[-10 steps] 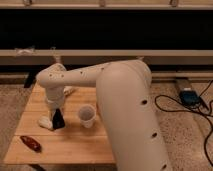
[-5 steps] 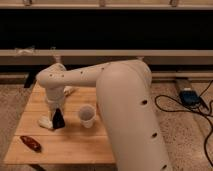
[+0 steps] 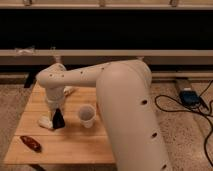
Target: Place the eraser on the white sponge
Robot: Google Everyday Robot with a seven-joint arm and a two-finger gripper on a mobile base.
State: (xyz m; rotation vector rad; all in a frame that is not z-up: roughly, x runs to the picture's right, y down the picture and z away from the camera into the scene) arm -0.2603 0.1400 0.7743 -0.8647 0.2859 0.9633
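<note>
The black eraser [image 3: 58, 119] shows against the wooden table [image 3: 65, 147], at the lower end of my gripper [image 3: 55, 107], which comes straight down over it at the table's left side. The eraser's top is hidden by the gripper, so I cannot tell whether it is held. The off-white sponge [image 3: 45, 122] lies flat right next to the eraser, on its left, and seems to touch it. My big white arm [image 3: 120, 95] crosses the table from the right and hides its right part.
A white cup [image 3: 86, 116] stands upright right of the eraser. A dark red-brown elongated object [image 3: 31, 143] lies near the front left corner. A white object [image 3: 68, 91] shows behind the gripper. Cables and a box [image 3: 189, 96] lie on the floor at right.
</note>
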